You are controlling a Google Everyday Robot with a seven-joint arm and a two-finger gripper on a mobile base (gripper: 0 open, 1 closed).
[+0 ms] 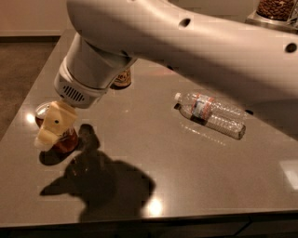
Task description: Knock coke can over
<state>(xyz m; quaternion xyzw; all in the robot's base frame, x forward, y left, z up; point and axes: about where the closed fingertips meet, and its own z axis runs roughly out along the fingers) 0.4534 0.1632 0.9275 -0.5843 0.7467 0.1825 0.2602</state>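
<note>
The coke can (65, 139) is a red can with a silver top. It stands upright near the left edge of the grey table (195, 181), mostly hidden behind my gripper. My gripper (50, 131) has cream fingers and hangs from the white arm right in front of the can, overlapping it in the view. I cannot tell whether it touches the can.
A tan-orange can (122, 78) stands behind the arm, mostly hidden. A clear plastic bottle (212, 114) lies on its side right of centre. The table's left edge and front edge are close. A container of brown nuts (278, 8) stands at the far right.
</note>
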